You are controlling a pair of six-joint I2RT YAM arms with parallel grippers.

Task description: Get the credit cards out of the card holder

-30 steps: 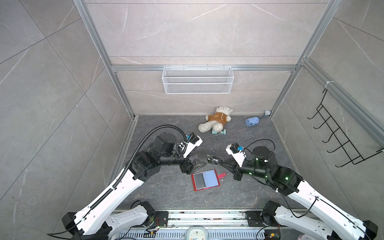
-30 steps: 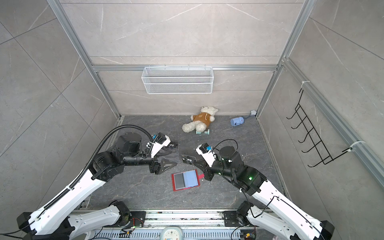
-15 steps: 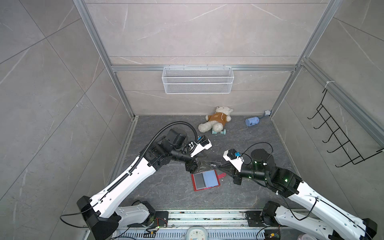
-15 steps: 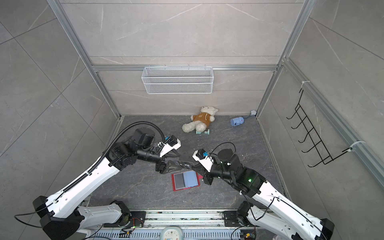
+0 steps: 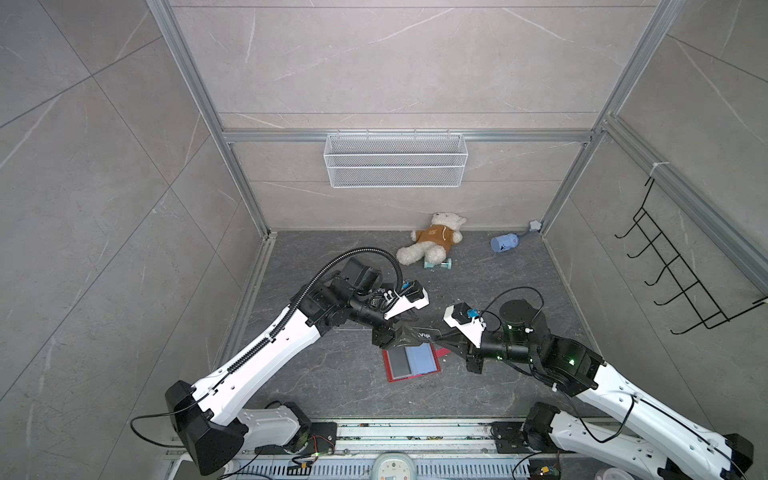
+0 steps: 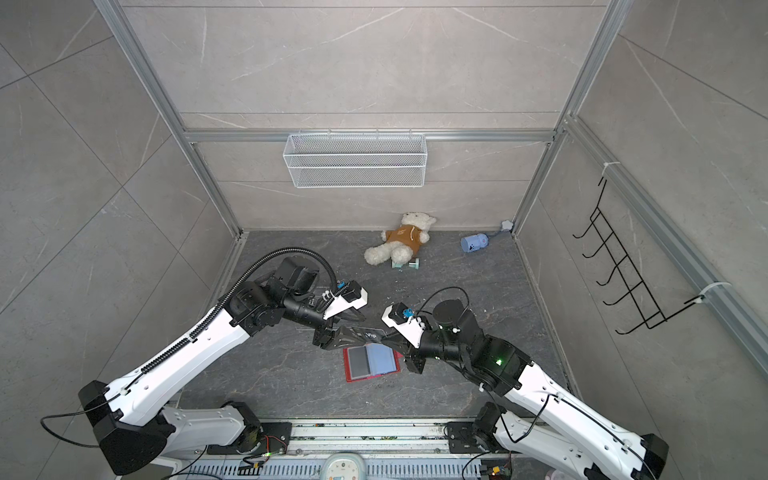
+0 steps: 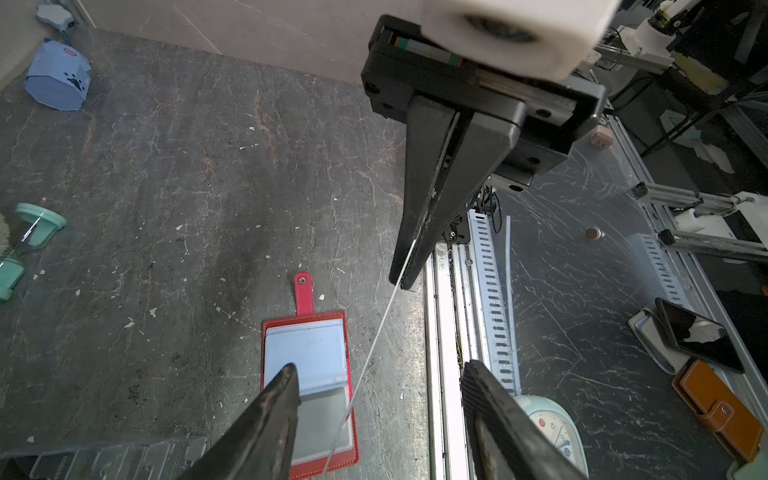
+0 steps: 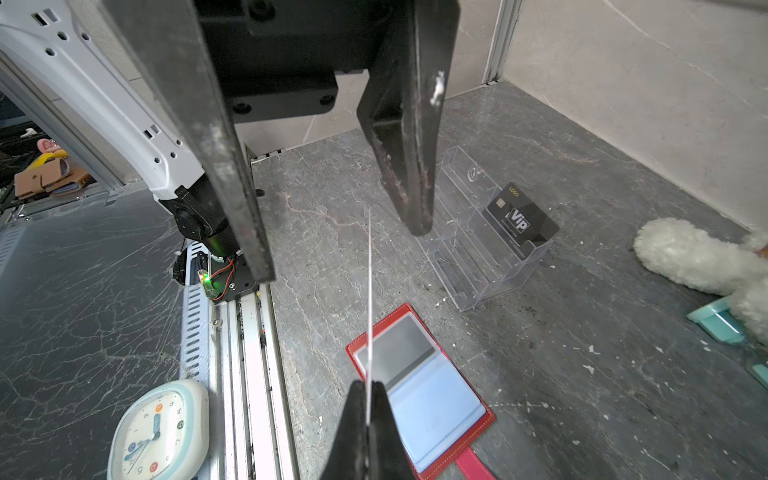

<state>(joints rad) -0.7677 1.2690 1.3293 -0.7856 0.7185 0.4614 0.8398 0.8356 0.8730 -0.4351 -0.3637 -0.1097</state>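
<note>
The red card holder (image 5: 411,362) (image 6: 370,363) lies open on the dark floor, a grey credit card (image 8: 399,351) still in one of its sleeves. My right gripper (image 8: 368,384) (image 5: 441,338) is shut on a black "Vip" credit card (image 5: 424,334) (image 6: 370,333), held in the air above the holder. That card shows edge-on (image 7: 374,340) in the left wrist view. My left gripper (image 7: 380,365) (image 5: 401,332) is open, one finger on each side of the card's free end with gaps on both sides. Another "Vip" card (image 8: 521,220) stands in a clear rack.
The clear acrylic rack (image 8: 482,257) stands on the floor behind the holder. A teddy bear (image 5: 434,243), a teal hourglass (image 5: 438,264) and a blue cup (image 5: 505,243) lie at the back. A wire basket (image 5: 395,160) hangs on the back wall. The metal rail (image 5: 415,430) runs along the front.
My left arm has swung right and forward until its jaws straddle the card, and they have narrowed a little. The right gripper has carried the card slightly toward the front.
</note>
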